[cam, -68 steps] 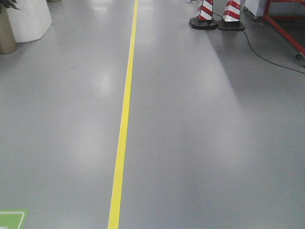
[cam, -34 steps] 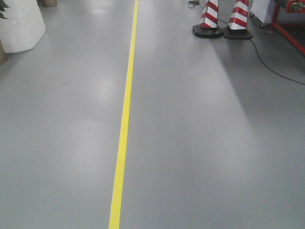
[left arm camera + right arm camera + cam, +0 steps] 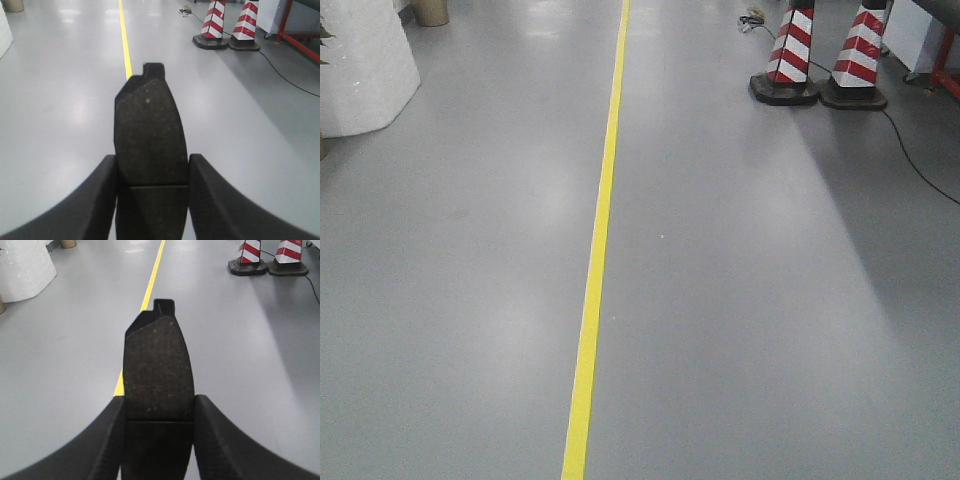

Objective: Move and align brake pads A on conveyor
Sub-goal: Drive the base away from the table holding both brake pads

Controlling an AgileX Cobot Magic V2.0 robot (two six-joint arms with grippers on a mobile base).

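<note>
My left gripper is shut on a brake pad A, a dark curved pad with a thin groove across it and a small tab at its far end, held out over the floor. My right gripper is shut on a second brake pad A of the same kind, held the same way. Both fingers press on each pad's side edges. The conveyor is only partly in view, at the top right of the front view. The front view shows neither gripper nor any pad.
Grey shiny floor with a yellow line running away ahead. Two red-and-white striped cones stand ahead right, with a black cable trailing from them. A white block ahead left. A red frame at far right.
The front view has moved forward and swung slightly: the cones now sit lower and further right, the yellow line has shifted right, and the green floor mark has left the frame.
</note>
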